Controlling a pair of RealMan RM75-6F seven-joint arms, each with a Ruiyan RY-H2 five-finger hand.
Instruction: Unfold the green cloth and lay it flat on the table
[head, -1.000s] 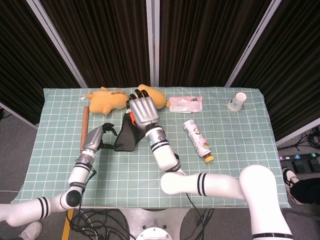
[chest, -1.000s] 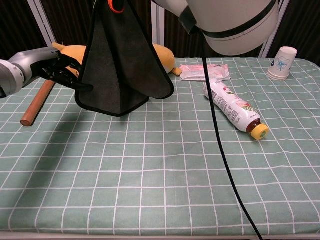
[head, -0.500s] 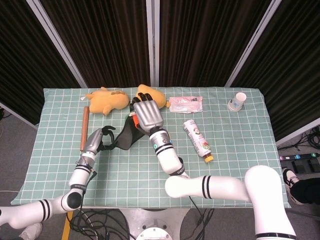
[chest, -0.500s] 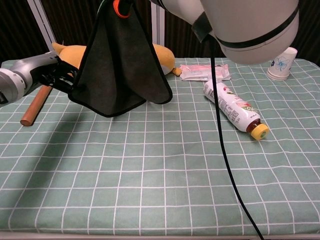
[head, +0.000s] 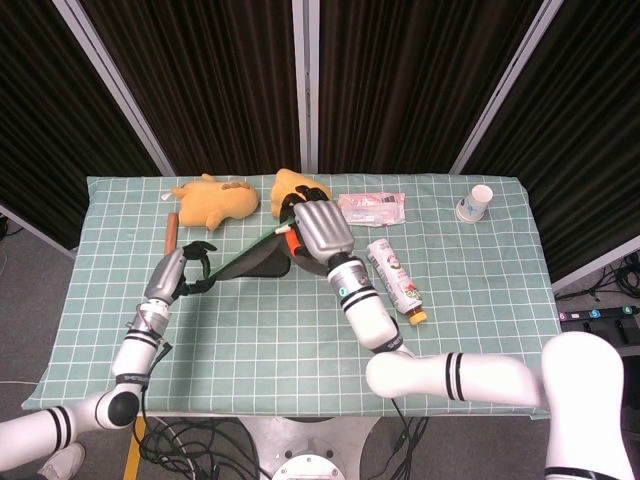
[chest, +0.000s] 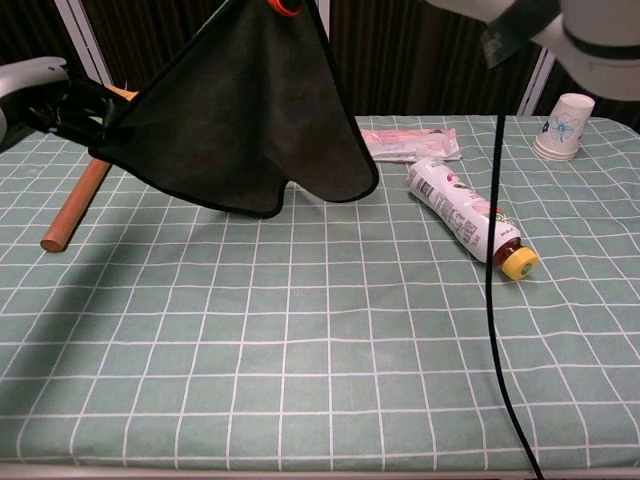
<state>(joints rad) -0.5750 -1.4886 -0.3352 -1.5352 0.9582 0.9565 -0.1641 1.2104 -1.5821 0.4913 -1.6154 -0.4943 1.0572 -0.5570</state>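
The dark green cloth (chest: 240, 130) hangs in the air above the table, spread into a wide sheet between my two hands. My left hand (head: 180, 272) pinches its left corner at the left side of the table; in the chest view that left hand (chest: 50, 95) is at the left edge. My right hand (head: 322, 232) grips the cloth's top corner high above the table's middle, where an orange piece (chest: 283, 5) shows at the top of the chest view. The cloth (head: 258, 260) sags below the line between the hands, its lower edge off the table.
A wooden stick (chest: 75, 205) lies at the left. Yellow plush toys (head: 213, 198) sit at the back. A bottle (chest: 465, 220) lies right of centre, a pink packet (chest: 410, 143) behind it, a paper cup (chest: 565, 127) at back right. A black cable (chest: 497, 250) hangs from my right arm.
My hands have moved apart: the left hand went left and up, the right hand went right. The cloth has opened from a narrow hanging fold into a wide stretched sheet.
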